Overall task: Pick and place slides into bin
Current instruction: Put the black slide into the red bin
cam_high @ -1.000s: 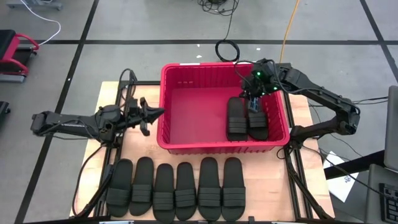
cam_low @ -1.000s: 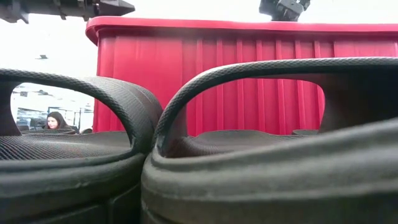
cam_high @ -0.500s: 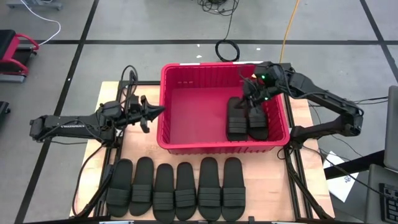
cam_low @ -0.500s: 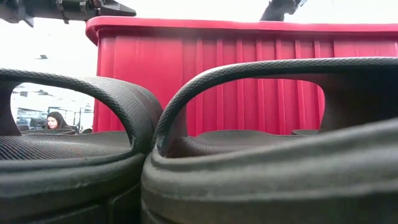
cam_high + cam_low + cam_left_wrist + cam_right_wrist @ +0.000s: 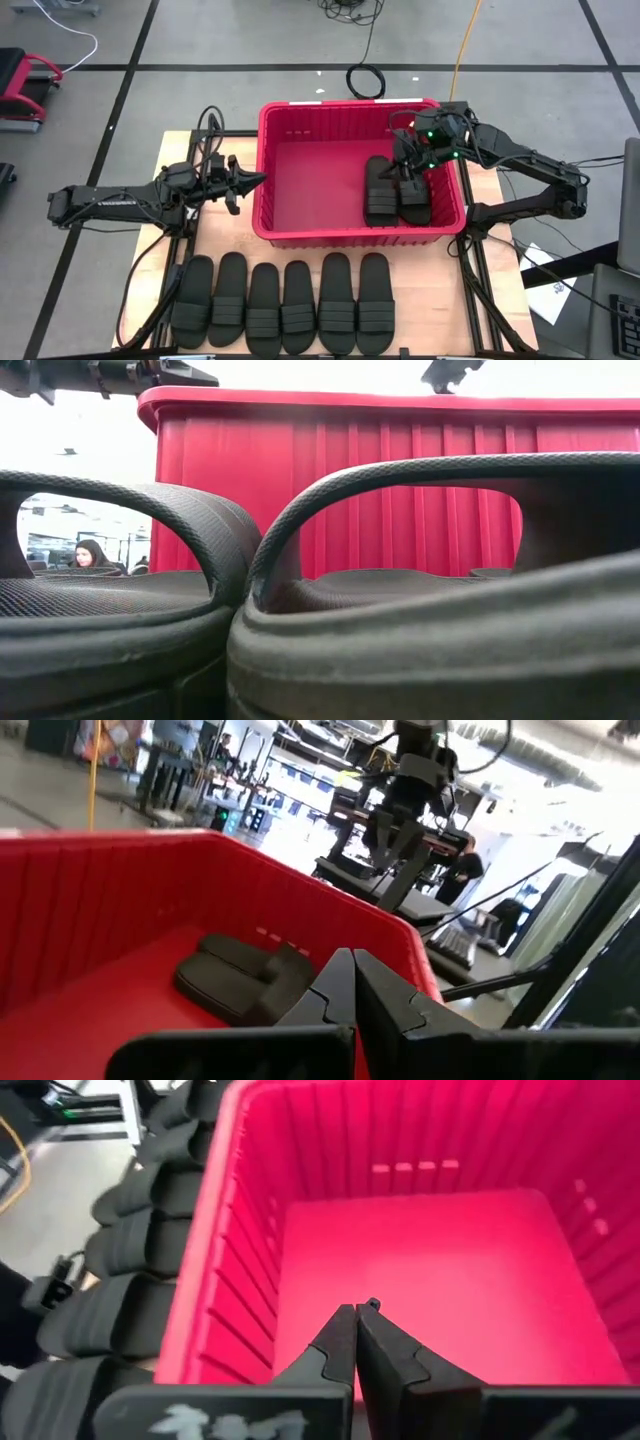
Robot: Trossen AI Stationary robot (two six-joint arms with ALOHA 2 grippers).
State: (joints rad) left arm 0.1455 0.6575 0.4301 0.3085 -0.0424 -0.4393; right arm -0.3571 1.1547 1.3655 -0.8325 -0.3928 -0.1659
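Slides: two lie side by side in the bin [image 5: 300, 232] at its right end [image 5: 397, 192]; six line the table's front edge [image 5: 283, 305]. Right gripper [image 5: 407, 168], closed and empty, has risen and pulled back above the pair. Left gripper [image 5: 262, 179], closed and empty, stays with its fingertips over the bin's left wall.

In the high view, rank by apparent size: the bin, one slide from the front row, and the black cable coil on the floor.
1. bin, largest by far.
2. row slide.
3. cable coil, smallest, though it lies on the floor farther from the camera.
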